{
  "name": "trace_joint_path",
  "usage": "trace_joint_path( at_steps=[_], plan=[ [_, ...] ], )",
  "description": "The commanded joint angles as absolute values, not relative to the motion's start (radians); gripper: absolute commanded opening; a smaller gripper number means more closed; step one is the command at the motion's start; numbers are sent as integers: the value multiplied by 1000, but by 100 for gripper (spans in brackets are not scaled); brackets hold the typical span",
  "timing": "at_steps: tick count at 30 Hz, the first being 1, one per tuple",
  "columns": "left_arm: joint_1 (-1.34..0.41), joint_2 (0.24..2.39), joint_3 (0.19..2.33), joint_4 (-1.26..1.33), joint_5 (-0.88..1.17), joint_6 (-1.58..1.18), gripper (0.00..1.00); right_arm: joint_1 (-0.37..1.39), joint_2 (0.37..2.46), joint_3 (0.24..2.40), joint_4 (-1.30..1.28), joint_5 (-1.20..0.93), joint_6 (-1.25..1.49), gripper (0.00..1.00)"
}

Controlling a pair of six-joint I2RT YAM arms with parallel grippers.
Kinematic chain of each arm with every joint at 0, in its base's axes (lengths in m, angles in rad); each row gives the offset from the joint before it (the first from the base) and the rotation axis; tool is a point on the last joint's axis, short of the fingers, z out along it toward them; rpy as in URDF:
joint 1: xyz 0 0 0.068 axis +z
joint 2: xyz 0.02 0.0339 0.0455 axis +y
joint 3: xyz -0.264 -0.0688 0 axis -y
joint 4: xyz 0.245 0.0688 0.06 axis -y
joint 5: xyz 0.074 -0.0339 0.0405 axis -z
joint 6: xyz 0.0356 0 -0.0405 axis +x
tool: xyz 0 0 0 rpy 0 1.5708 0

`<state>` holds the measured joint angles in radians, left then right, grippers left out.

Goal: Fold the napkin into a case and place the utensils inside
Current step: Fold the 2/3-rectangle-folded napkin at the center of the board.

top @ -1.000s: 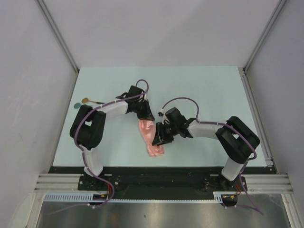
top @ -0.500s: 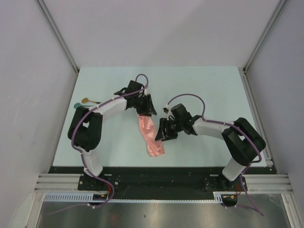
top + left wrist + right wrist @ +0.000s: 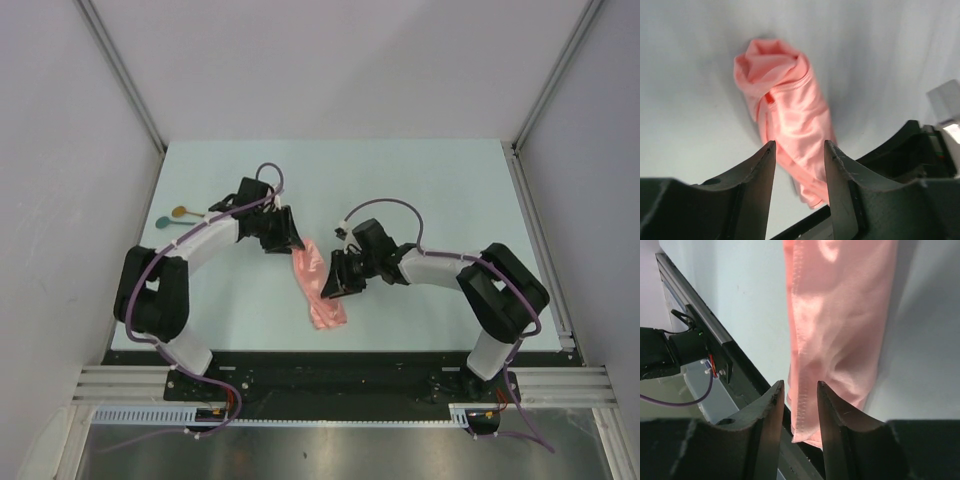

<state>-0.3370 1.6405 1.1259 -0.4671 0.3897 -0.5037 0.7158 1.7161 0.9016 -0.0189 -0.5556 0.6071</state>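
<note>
the napkin (image 3: pixel 318 287) is lying bunched between the left gripper (image 3: pixel 799 146) and right gripper (image 3: pixel 801 386); i'm seeing both standing parted, gripping nothing. only the top view is showing the utensils (image 3: pixel 172 216), far left.

The left gripper (image 3: pixel 283 236) and right gripper (image 3: pixel 336 281) point inward toward each other, angled down, jaws parted and empty.

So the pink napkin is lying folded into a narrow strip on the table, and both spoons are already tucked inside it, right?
Not quite. The napkin does lie folded into a narrow strip on the table, but the spoons are not inside it. The top view shows them lying bare near the table's left edge, well apart from the cloth.
</note>
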Motion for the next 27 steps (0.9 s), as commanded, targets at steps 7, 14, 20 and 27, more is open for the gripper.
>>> trace_joint_path(
  at_steps=[7,14,20,27],
  plan=[
    [-334,1730,1092,-416,406,-494,43,758,1733,873,89,-591,647,34],
    [-334,1775,1103,-391,387,-520,44,758,1740,859,100,-591,647,33],
    [-336,1790,1132,-436,371,-511,43,755,1758,850,121,-606,652,32],
    [-336,1694,1109,-486,261,-477,51,747,1758,841,138,-612,653,31]
  ],
)
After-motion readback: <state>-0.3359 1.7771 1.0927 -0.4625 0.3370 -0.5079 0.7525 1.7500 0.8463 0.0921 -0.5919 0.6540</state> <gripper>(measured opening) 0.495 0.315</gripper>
